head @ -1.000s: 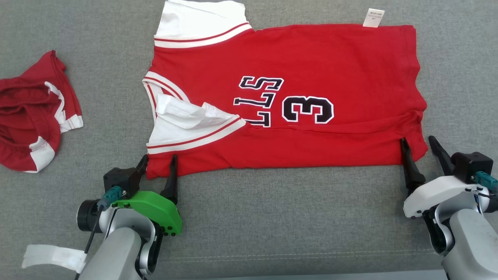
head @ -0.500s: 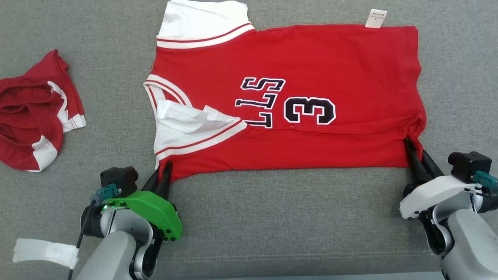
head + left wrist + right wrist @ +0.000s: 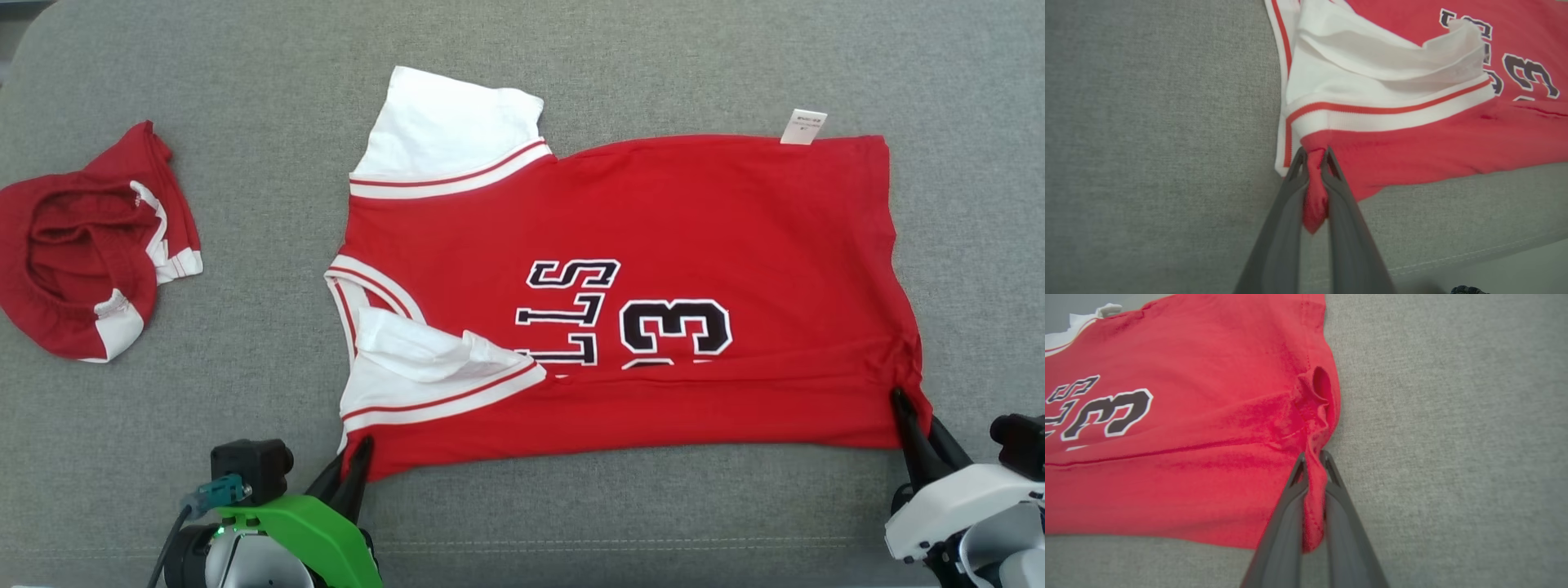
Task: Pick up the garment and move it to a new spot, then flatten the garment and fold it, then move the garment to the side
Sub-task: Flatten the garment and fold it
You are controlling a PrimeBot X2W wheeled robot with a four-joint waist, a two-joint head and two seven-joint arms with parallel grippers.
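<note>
Jersey [image 3: 653, 229], red: reading "LLS" and "3"; tag [image 3: 802, 126] print unreadable. Lying flat beside crumpled red cloth [image 3: 82, 245]. Being pinched at near corners: left gripper [image 3: 355, 457] nearer that cloth, right gripper [image 3: 910, 408] farther.

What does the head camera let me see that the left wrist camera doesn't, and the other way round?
Head view adds: a crumpled red-and-white garment at the left, the jersey's white tag and far sleeve, and the right end effector shut on the jersey's near right corner.
Left wrist view adds: close detail of red cloth pinched between the left end effector's fingers.
Shared: the jersey, its near white sleeve, the number 3 and the grey cushion.
</note>
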